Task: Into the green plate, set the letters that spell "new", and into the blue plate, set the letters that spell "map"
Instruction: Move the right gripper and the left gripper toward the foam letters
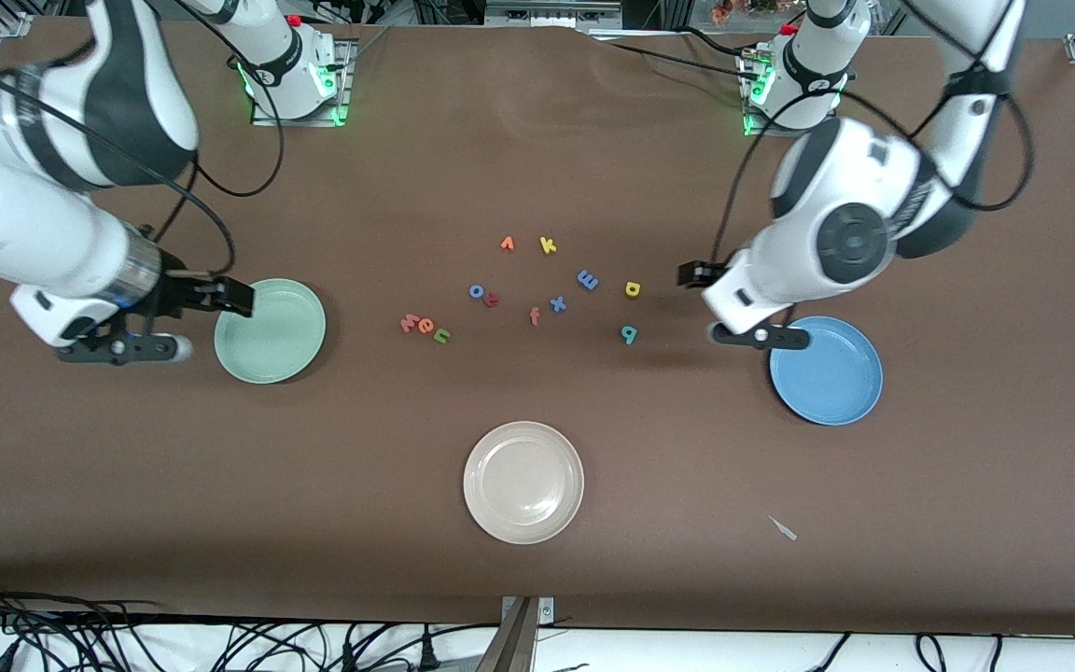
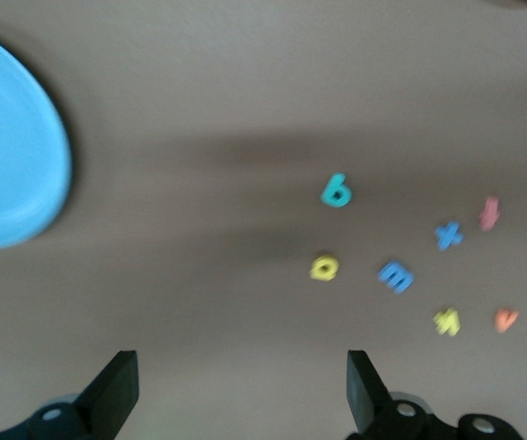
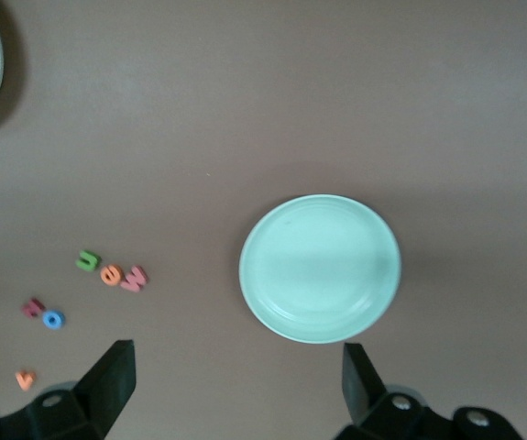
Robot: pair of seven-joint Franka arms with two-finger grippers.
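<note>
Brown covering is stretching across the whole bench (image 1: 537, 140), and you are looking at three plates and a scatter of small foam letters on it. Your green plate (image 1: 270, 330) is lying toward the right arm's end, and the right hand (image 1: 220, 322) is hanging over its rim on that end with its fingers (image 3: 107, 380) standing wide apart and gripping nothing. Your blue plate (image 1: 826, 371) is sitting toward the left arm's end, and the left hand (image 1: 743, 303) is hovering over the rim of it that faces the letters, its fingers (image 2: 112, 390) also spread apart and empty. A cream plate (image 1: 523, 482) is resting nearer to the front camera than both, midway between them. You are seeing the green "n" (image 1: 441, 336), the orange "e" (image 1: 425, 327) and the pink "w" (image 1: 410, 323) lying in a tight row, touching or nearly so, between the green plate and the rest of the letters. The blue "m" (image 1: 587, 279), the yellow "a" (image 1: 633, 288) and the teal "p" (image 1: 628, 333) are lying apart from one another toward the blue plate. Among them a blue "o" (image 1: 477, 291), a blue "x" (image 1: 557, 303), a pink "f" (image 1: 535, 316), a yellow "k" (image 1: 548, 245) and an orange "v" (image 1: 507, 244) are also lying loose. Both coloured plates are holding no letters.
</note>
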